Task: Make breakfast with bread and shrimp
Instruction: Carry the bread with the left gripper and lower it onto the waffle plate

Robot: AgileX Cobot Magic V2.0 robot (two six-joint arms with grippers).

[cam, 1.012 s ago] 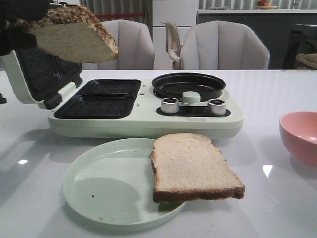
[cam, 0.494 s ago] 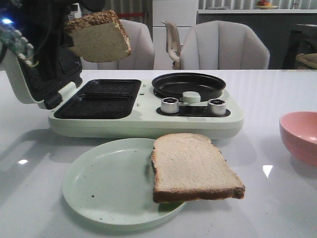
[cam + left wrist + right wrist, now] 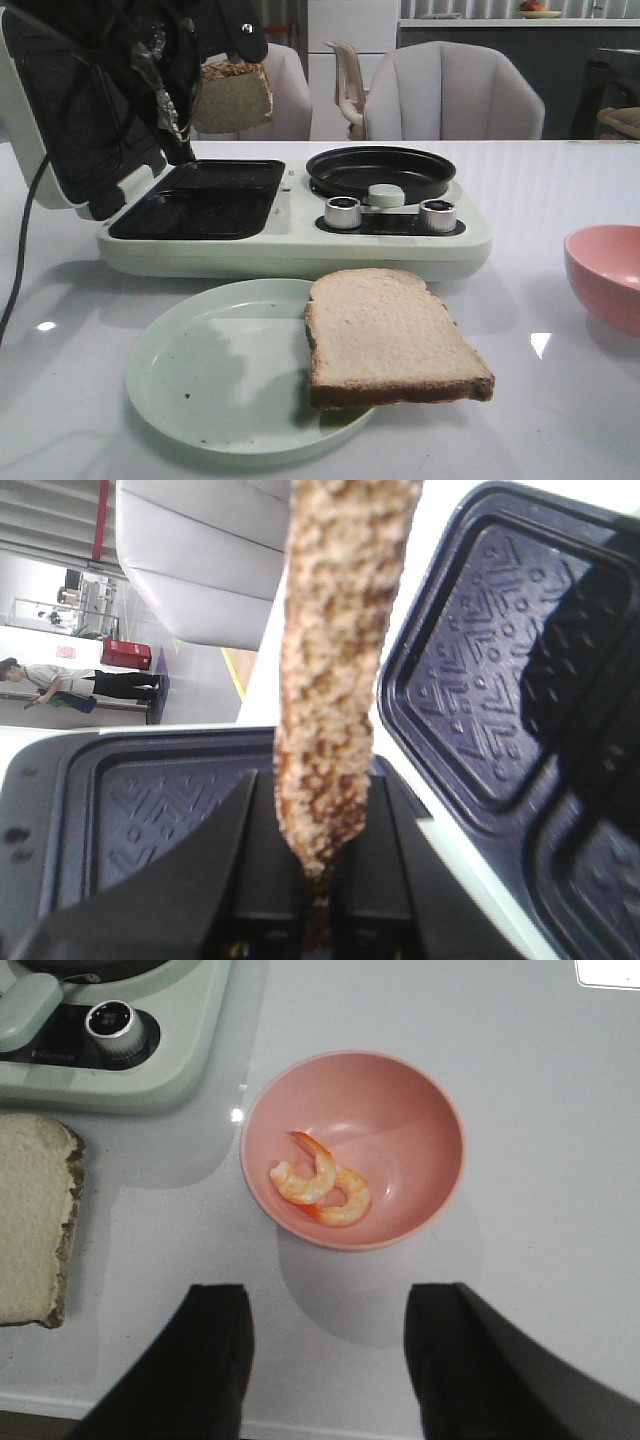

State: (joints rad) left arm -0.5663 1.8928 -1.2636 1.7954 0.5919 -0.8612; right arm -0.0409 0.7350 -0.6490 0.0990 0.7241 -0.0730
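Note:
My left gripper (image 3: 224, 60) is shut on one slice of bread (image 3: 233, 98), which hangs upright above the back of the open sandwich plates (image 3: 198, 202). The left wrist view shows that slice edge-on (image 3: 338, 660), pinched between the black fingers (image 3: 250, 870). The other slice of bread (image 3: 388, 336) lies half on a pale green plate (image 3: 190, 375), overhanging its right rim. Two curled orange shrimp (image 3: 312, 1174) lie in a pink bowl (image 3: 405, 1110). My right gripper (image 3: 330, 1360) is open over the bare table just in front of that bowl.
The pale green breakfast maker (image 3: 300, 250) has its lid (image 3: 70, 120) raised at the left, a round black pan (image 3: 380, 170) and two metal knobs (image 3: 343, 212). The pink bowl (image 3: 610, 275) sits at the table's right. Chairs stand behind.
The left arm has carried the held slice rightward and farther back, from the upper left to above the sandwich plates. The slice on the plate has not moved.

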